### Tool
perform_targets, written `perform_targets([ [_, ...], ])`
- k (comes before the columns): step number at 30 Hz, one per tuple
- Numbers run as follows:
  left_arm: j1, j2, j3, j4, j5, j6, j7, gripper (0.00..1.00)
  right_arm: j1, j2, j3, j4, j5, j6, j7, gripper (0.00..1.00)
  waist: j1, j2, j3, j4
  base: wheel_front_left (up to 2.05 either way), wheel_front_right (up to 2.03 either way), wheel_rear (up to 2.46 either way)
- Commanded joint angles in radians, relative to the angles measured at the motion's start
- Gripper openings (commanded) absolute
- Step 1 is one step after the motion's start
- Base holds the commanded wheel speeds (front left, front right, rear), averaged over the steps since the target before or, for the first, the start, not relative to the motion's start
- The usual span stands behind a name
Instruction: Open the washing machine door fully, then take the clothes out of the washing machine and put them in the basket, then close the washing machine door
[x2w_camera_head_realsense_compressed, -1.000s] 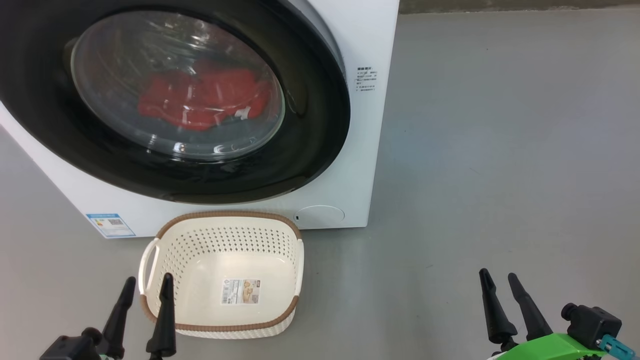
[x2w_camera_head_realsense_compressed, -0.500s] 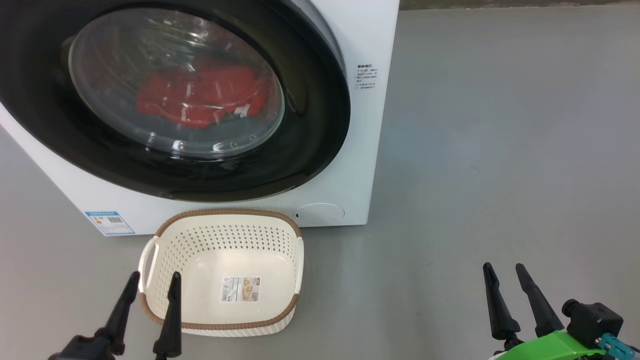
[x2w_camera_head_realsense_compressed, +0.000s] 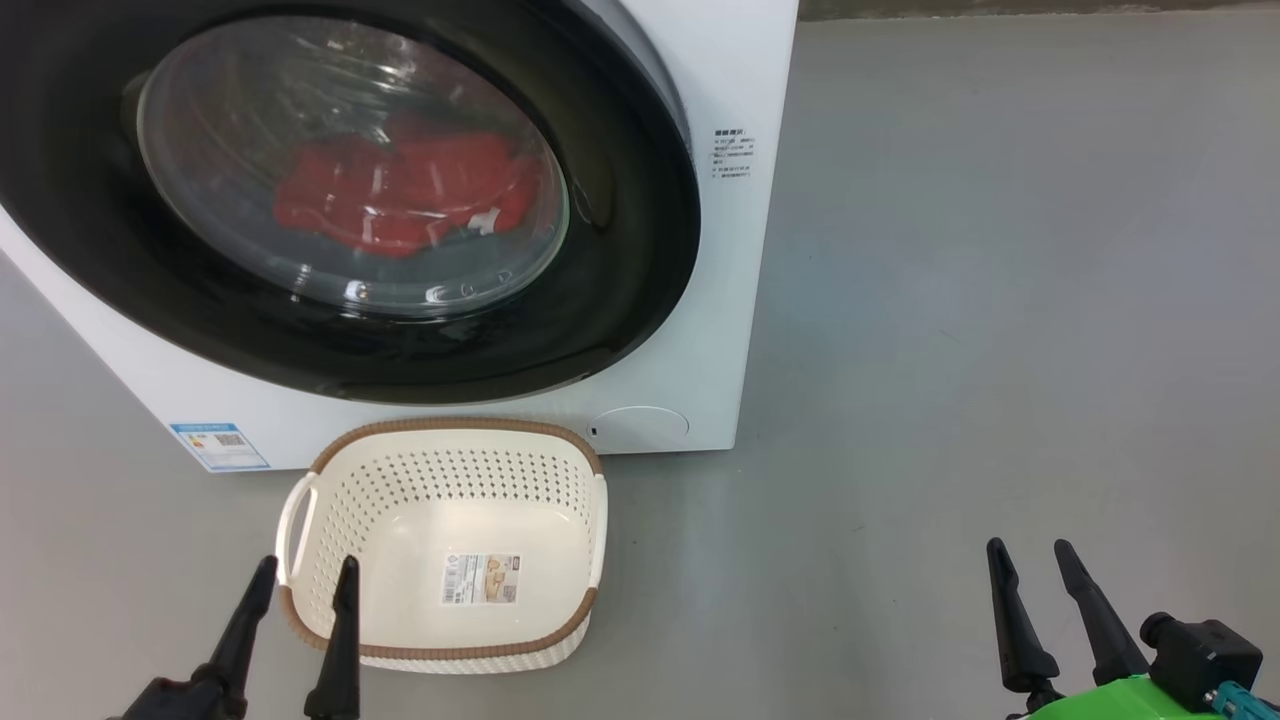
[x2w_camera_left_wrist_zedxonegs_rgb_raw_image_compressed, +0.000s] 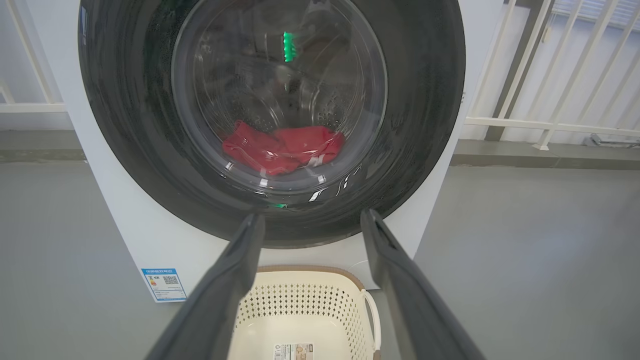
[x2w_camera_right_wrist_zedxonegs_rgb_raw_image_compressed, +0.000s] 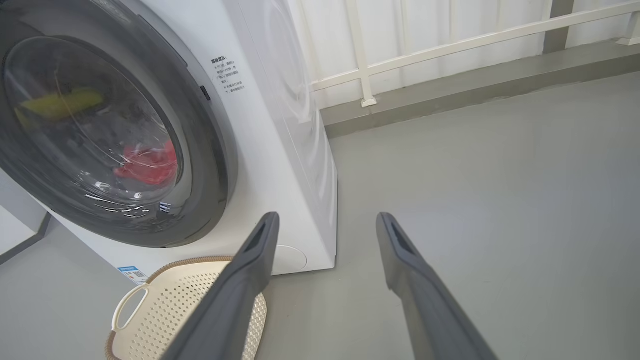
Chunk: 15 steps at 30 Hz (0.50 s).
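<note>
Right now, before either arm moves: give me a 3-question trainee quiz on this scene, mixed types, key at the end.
1. True or false: the clothes already lie in the basket.
2. Where does the basket stand?
A. On top of the washing machine
B. On the floor in front of the washing machine, below the washing machine door
C. Inside the drum
3. Fill in: the left gripper and the right gripper are both ____, holding nothing.

Key: 1 false, they are behind the door's glass; 2 B; 3 open.
</note>
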Motion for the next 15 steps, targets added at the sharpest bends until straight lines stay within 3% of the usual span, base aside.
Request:
perform_targets([
  [1, -0.009, 0.010, 0.038, -0.015, -0.008, -0.003, -0.012, 1.00, 0.005, -0.013, 0.016, -0.018, -0.009, -0.001, -0.012, 1.00, -0.0001, 0.0000, 0.000, 0.000, 0.00, 0.00, 0.00],
  [15, -0.021, 0.009, 0.048, 0.015, -0.023, -0.003, -0.012, 1.00, 0.004, -0.012, -0.011, 0.012, -0.065, -0.001, -0.012, 1.00, -0.0001, 0.0000, 0.007, 0.002, 0.00, 0.00, 0.00],
])
